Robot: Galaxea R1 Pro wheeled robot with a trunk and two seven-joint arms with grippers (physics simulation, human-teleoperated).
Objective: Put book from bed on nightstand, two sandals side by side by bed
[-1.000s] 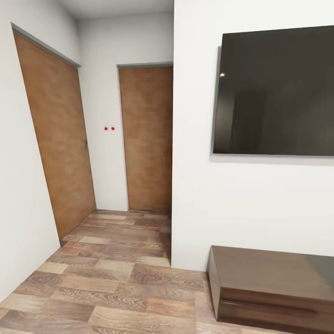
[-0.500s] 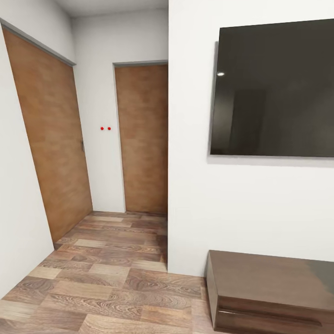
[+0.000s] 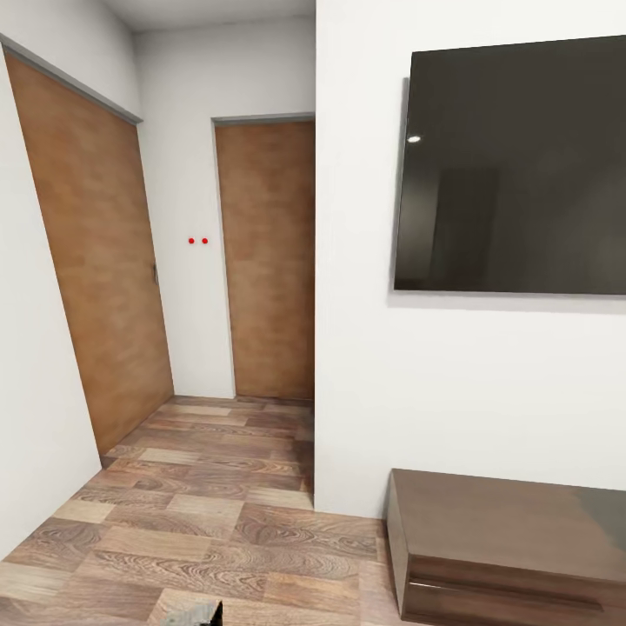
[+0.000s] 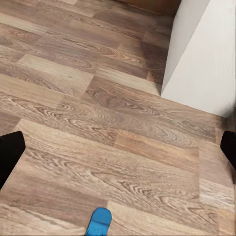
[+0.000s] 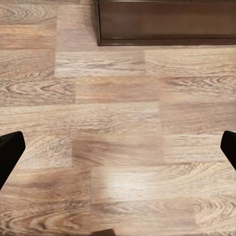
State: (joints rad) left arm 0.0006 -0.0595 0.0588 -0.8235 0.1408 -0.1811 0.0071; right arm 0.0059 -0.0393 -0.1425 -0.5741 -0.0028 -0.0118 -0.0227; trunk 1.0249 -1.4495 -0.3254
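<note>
One sandal (image 4: 100, 221) in sight, a rounded bright blue tip lying on the floor (image 4: 123, 147) near the left gripper (image 4: 118, 150), whose two black fingertips sit wide apart, released, grasping nothing. Right gripper (image 5: 118, 152) likewise spread and empty over the mixed-brown planks, a dark wooden cabinet (image 5: 167, 22) ahead of it. From the head: two plain brown doors (image 3: 268, 261), two tiny red dots (image 3: 198, 241) between them, one flat black TV (image 3: 513, 169) on the white wall (image 3: 365, 391), one glossy dark dresser (image 3: 504, 543) below
</note>
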